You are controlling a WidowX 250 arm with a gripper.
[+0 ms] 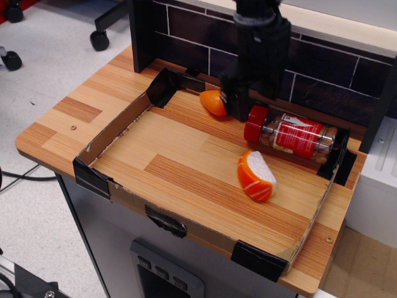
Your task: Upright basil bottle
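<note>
The basil bottle (293, 137) lies on its side at the back right of the cardboard tray, red cap (255, 124) pointing left, red-and-white label up. My black gripper (236, 107) hangs low just left of the cap, between it and the small orange egg toy (213, 102). Its fingertips are dark against the dark wall, but they are open. Nothing is seen held.
An orange-and-white salmon sushi toy (256, 176) lies in front of the bottle. The low cardboard tray wall (118, 127) with black tape corners rings the work area. A dark tiled back wall (322, 74) stands right behind the bottle.
</note>
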